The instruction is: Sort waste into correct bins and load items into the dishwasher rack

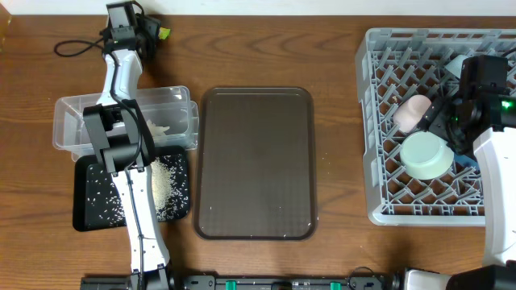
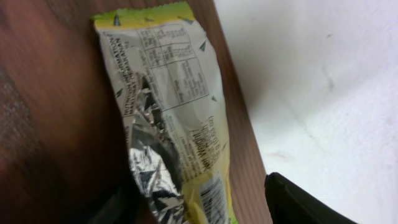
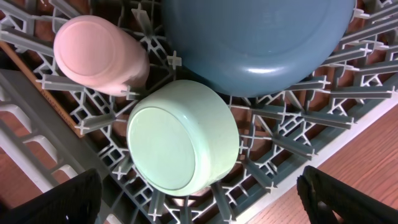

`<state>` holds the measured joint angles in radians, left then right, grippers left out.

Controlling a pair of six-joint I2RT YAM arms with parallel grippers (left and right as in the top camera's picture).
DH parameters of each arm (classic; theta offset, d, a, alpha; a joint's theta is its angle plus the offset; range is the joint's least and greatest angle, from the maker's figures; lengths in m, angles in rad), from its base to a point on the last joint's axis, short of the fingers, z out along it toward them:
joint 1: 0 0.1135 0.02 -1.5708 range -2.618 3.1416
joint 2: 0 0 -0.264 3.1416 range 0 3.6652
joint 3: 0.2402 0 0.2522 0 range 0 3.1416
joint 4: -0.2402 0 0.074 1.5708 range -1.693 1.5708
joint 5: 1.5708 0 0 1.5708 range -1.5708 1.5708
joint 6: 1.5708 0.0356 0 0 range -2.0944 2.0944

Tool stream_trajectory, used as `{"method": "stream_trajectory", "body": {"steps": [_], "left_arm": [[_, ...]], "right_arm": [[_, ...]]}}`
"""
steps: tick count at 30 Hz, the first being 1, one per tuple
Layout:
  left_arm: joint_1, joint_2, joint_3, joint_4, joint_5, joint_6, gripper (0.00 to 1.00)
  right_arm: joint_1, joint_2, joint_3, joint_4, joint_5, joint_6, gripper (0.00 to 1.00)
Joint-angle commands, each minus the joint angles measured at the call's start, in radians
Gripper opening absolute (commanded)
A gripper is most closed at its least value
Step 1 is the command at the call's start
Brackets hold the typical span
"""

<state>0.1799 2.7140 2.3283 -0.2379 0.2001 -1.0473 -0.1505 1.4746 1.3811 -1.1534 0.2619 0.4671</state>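
Brown wooden table (image 1: 339,48) carries everything. At its right end stands the light-grey dishwasher rack (image 1: 377,121), the biggest thing in view, and in the middle lies a dark-brown serving tray (image 1: 255,161) with nothing on it. At the left, the clear plastic tub (image 1: 71,121) sits just behind the black tray (image 1: 87,205), and the two touch at their edges. Inside the rack, the dark-blue dish (image 3: 261,43) leans among the pegs. Beside it the mint-green bowl (image 3: 180,140) rests upside down, and the pink cup (image 3: 99,53) shows its bottom to the right wrist camera. The right gripper (image 3: 205,205) hangs above the bowl with its jaws spread wide, and it grasps nothing. At the far left edge of the table lies the snack wrapper (image 2: 177,118) (silver inside, yellow-green at the ends). The left gripper (image 2: 202,196) is over its near end with the fingers apart on both sides, not closed on it. White rice grains (image 1: 165,184) lie heaped and scattered on the black tray.
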Motion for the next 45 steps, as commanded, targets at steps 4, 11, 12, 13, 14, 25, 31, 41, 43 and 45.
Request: {"method": "stream_trajectory", "body": {"steps": [4, 11, 12, 13, 14, 25, 31, 41, 43, 45], "left_arm": [[-0.002, 0.067, -0.017, 0.010, 0.009, -0.013, 0.57], [-0.001, 0.067, -0.017, 0.039, 0.009, -0.013, 0.22], [-0.001, 0.067, -0.017, 0.039, 0.010, -0.013, 0.20], [-0.001, 0.067, -0.017, 0.038, 0.010, -0.013, 0.13], [-0.001, 0.067, -0.017, 0.037, 0.012, -0.013, 0.07], [0.017, -0.031, -0.013, -0.020, 0.140, 0.016, 0.06], [0.036, -0.201, -0.013, -0.146, 0.135, 0.127, 0.06], [0.091, -0.550, -0.013, -0.615, 0.119, 0.237, 0.06], [0.103, -0.611, -0.013, -0.760, 0.109, 0.259, 0.06], [0.117, -0.664, -0.013, -0.911, 0.074, 0.258, 0.06]], "right_arm": [[0.001, 0.001, 0.006, 0.000, 0.010, 0.015, 0.99], [0.001, 0.001, 0.006, 0.000, 0.010, 0.015, 0.99], [0.001, 0.001, 0.006, 0.000, 0.010, 0.015, 0.99], [0.001, 0.001, 0.006, 0.000, 0.010, 0.015, 0.99], [0.001, 0.001, 0.006, 0.000, 0.010, 0.015, 0.99], [0.001, 0.001, 0.006, 0.000, 0.010, 0.015, 0.99], [0.001, 0.001, 0.006, 0.000, 0.010, 0.015, 0.99], [0.001, 0.001, 0.006, 0.000, 0.010, 0.015, 0.99], [0.001, 0.001, 0.006, 0.000, 0.010, 0.015, 0.99], [0.001, 0.001, 0.006, 0.000, 0.010, 0.015, 0.99]]}}
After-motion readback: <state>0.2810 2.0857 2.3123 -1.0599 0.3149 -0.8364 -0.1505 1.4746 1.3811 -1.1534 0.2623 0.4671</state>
